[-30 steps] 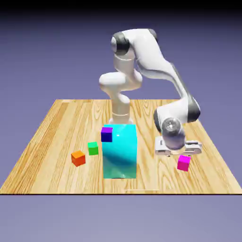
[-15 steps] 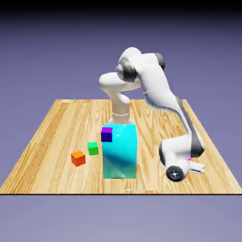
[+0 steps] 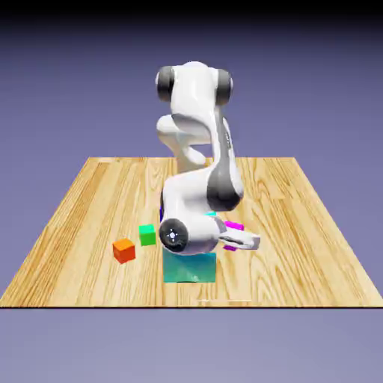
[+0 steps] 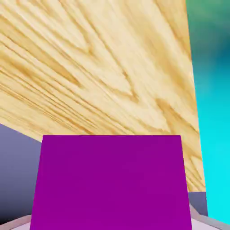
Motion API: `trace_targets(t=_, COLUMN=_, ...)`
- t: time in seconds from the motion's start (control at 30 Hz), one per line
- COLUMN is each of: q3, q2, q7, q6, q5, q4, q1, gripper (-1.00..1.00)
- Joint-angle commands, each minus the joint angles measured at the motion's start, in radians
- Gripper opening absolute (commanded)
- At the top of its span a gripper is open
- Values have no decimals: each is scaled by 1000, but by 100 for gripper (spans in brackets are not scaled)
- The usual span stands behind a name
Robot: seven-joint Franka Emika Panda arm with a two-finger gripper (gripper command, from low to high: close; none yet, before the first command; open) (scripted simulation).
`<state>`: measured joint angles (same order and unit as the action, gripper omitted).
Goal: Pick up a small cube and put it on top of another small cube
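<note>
Now swung from table's 4 o'clock toward centre, gripper pinching pink cube, lifted, just right of cyan block. Pick done; next prob. placing atop green cube.

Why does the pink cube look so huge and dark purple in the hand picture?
In the hand view the cube sits right against the camera, held between the fingers, so it fills the bottom and looks shaded. In the exterior view only slivers of it show at the gripper, brighter magenta.
</note>
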<state>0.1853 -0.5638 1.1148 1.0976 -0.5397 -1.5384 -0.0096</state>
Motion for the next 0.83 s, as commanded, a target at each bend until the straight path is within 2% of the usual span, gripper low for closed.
trace_targets(t=0.0, q3=25, q2=19, q7=-9, q6=-44, q5=10, q4=17, q1=-25, gripper=-100)
trace_targets(t=0.17, q3=75, q2=59, q7=27, q6=-224, q5=53, q4=59, q1=-164, gripper=-100)
trace_targets(t=0.47, q3=68, q2=158, q7=-3, q6=-61, q5=72, q4=-199, q1=-112, gripper=-100)
trace_targets(t=0.5, q3=68, q2=158, q7=-3, q6=-61, q5=72, q4=-199, q1=-112, gripper=100)
trace_targets(t=0.8, q3=75, q2=59, q7=27, q6=-224, q5=53, q4=59, q1=-164, gripper=100)
